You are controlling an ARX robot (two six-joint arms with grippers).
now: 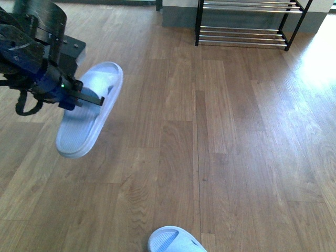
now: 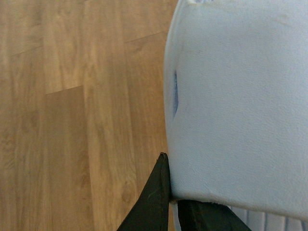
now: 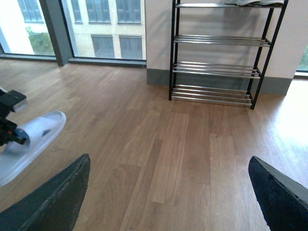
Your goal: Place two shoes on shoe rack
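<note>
step: carrying first sandal (image 1: pixel 84 126) | left pincer (image 1: pixel 93 97) clenched on it, upper left, probably airborne | right pincer (image 3: pixel 168 159) released | next: reach rack (image 1: pixel 244 23), upper right | second sandal (image 1: pixel 173 241) bottom edge

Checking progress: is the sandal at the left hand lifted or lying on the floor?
Lifted: the left hand grips the sandal, which hangs tilted above the floor.

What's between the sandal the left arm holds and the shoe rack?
Only bare wooden floor separates the pale blue rubber slide sandal in the left gripper from the black-framed, chrome-barred shoe rack; front and right wrist views both show it.
</note>
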